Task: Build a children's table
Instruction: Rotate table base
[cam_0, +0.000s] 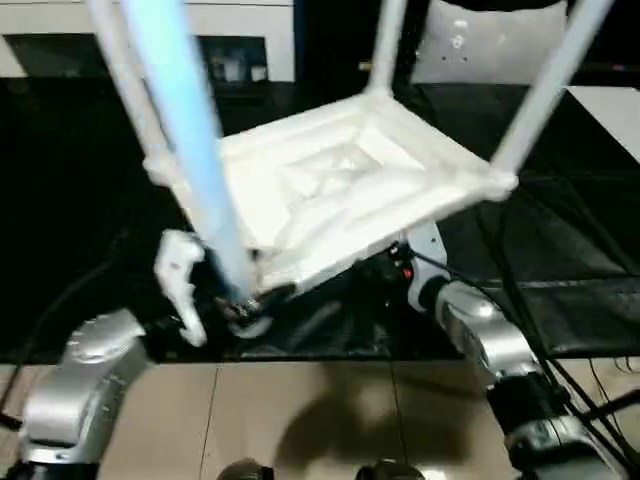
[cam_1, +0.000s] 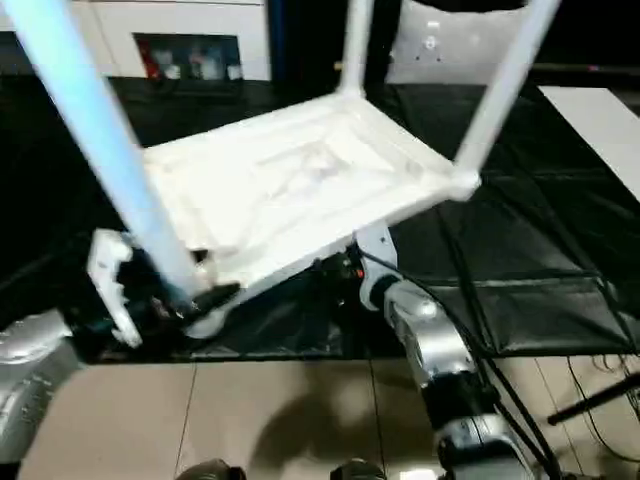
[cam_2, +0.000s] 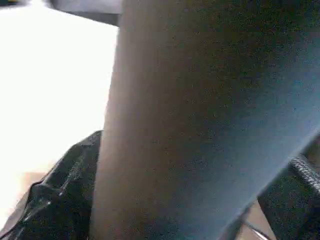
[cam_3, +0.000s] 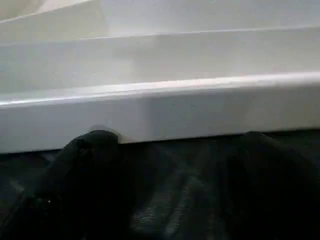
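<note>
Overhead, one upturned white table top (cam_0: 330, 195) carried four legs (cam_0: 185, 140); both grippers, left (cam_0: 215, 300) and right (cam_0: 385, 262), stood spread at its edge.

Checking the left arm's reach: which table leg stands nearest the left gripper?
The long white tubular leg at the near-left corner, looming largest, its base right beside the left gripper; the other three stand farther off.
</note>
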